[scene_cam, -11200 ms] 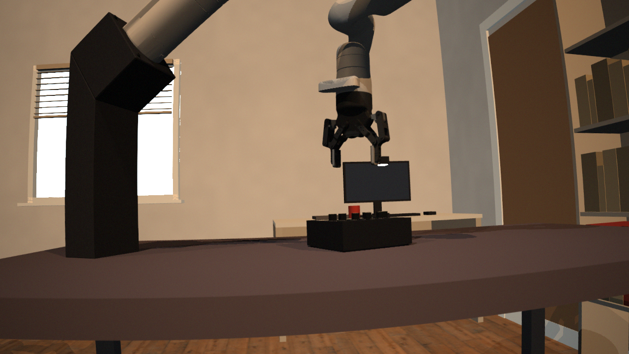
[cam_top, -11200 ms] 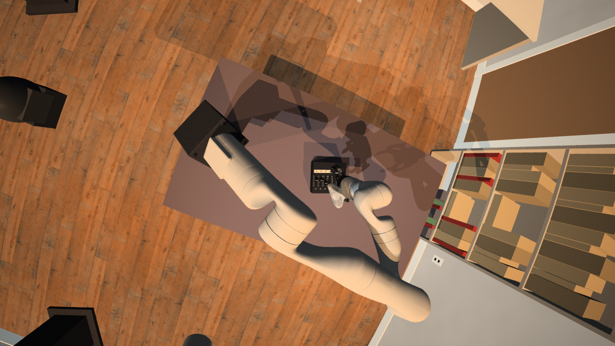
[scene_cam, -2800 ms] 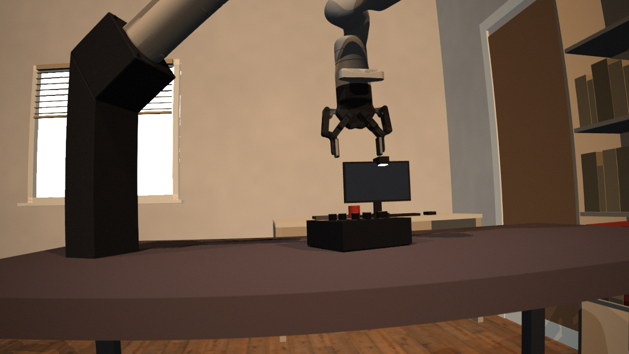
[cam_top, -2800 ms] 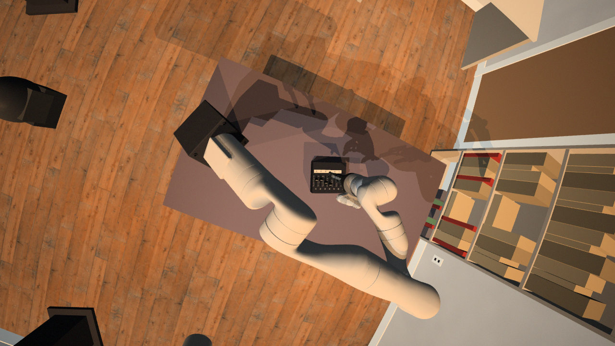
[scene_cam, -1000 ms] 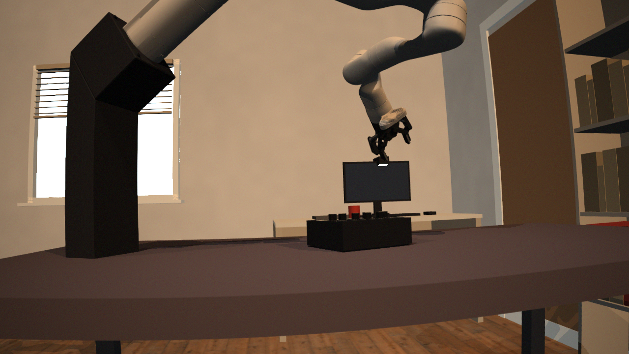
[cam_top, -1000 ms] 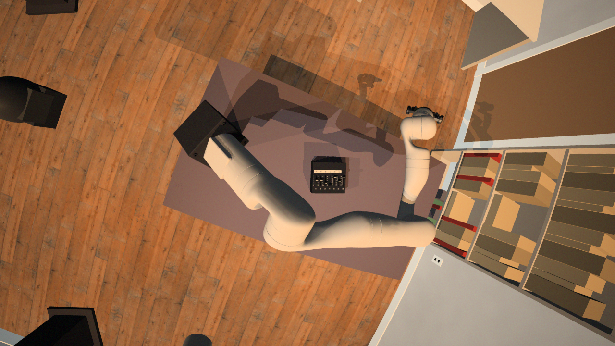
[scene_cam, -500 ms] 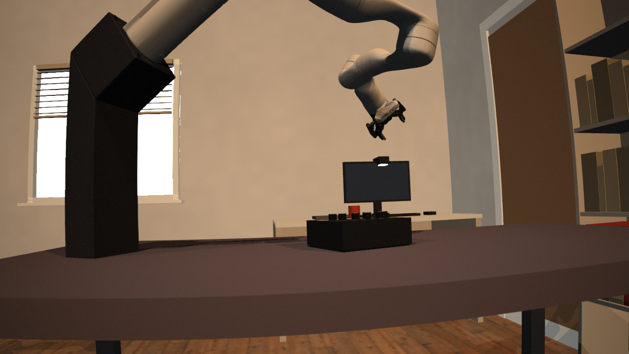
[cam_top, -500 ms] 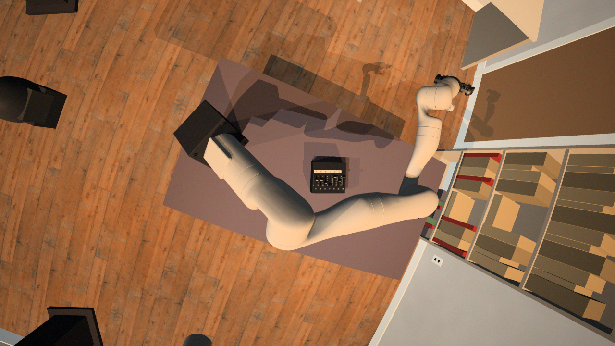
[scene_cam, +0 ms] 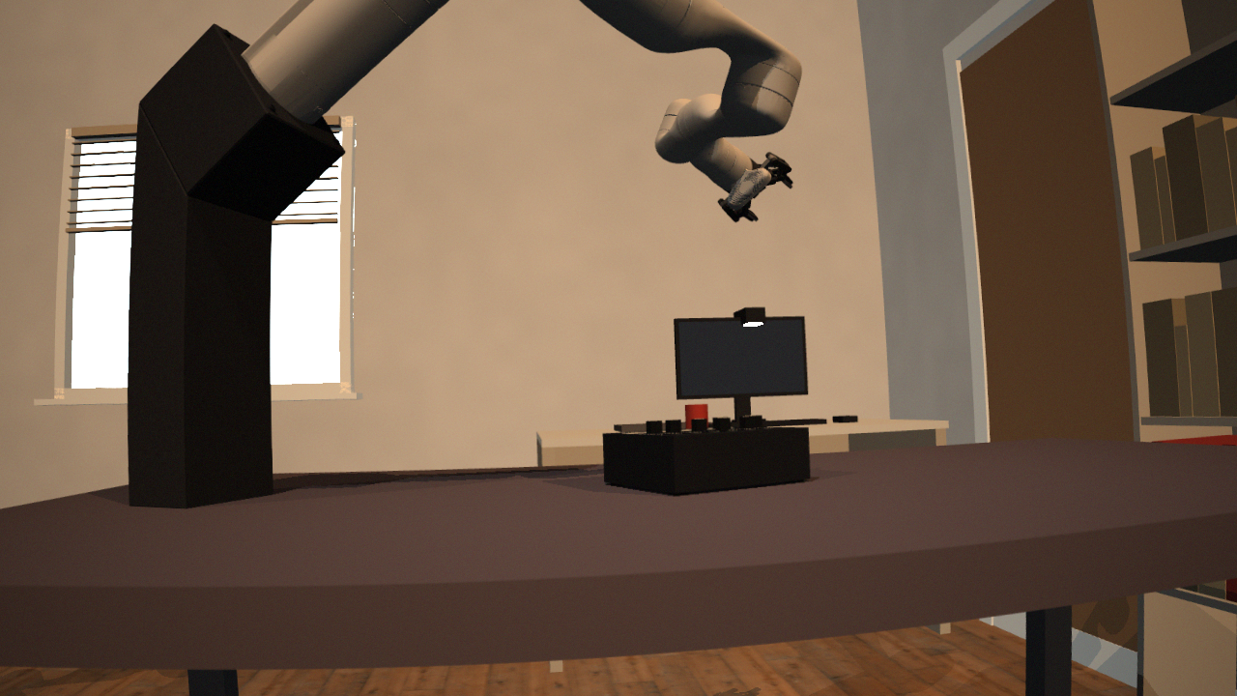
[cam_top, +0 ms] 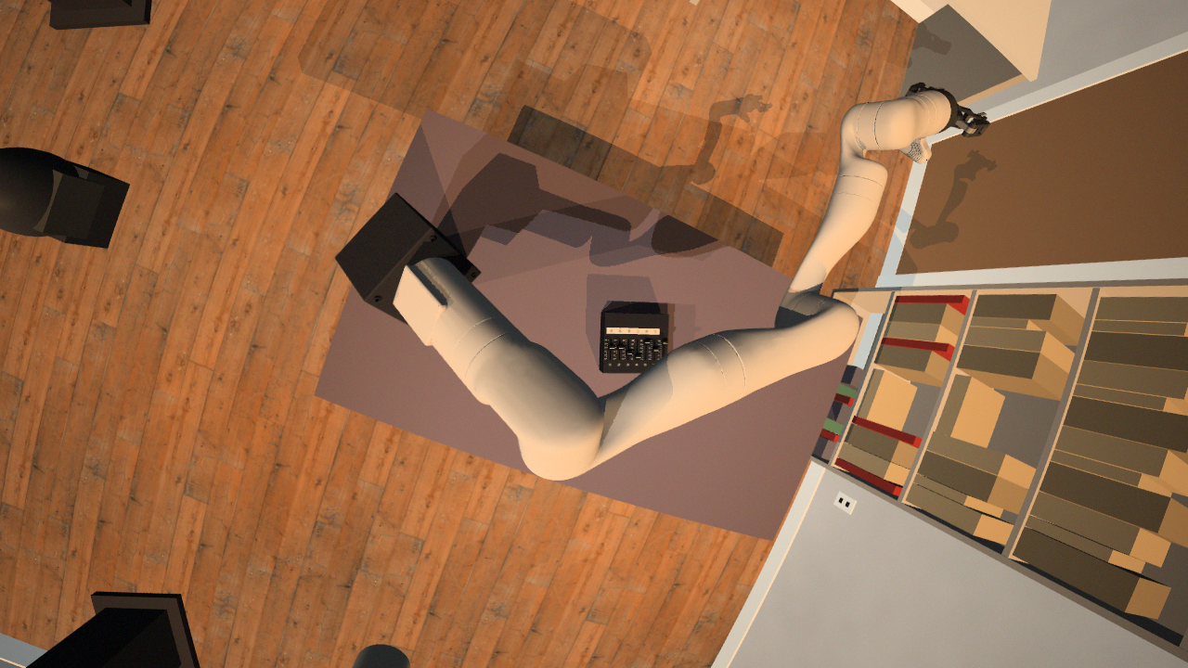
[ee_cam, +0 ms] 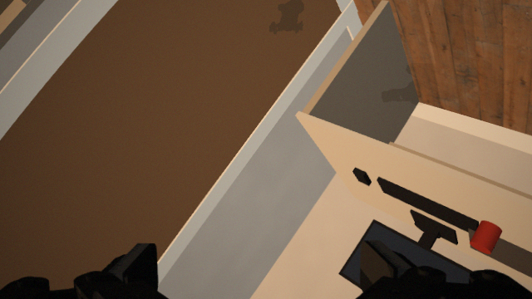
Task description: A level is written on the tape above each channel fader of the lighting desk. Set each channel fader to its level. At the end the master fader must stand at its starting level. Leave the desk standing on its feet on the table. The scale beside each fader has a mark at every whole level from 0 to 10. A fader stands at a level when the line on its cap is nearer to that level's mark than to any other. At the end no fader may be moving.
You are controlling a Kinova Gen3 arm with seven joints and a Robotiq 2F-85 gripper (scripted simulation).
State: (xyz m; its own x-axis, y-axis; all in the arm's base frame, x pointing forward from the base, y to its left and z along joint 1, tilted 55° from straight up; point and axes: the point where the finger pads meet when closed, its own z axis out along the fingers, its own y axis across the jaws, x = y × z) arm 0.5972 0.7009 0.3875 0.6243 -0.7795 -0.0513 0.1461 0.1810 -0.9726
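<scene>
Beyond the table's far edge: black two-finger gripper (scene_cam: 754, 191) raised, jaws fully spread, empty.
Black box-shaped lighting desk (cam_top: 635, 336) stands level on the brown table (cam_top: 730, 465), faders untouched because the gripper is well apart.

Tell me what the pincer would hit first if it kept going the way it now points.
Probably the brown door panel. The open, empty pincer faces it and the grey wall strip beside it, well away from the lighting desk. Depth is unclear, so the strip could come first.
</scene>
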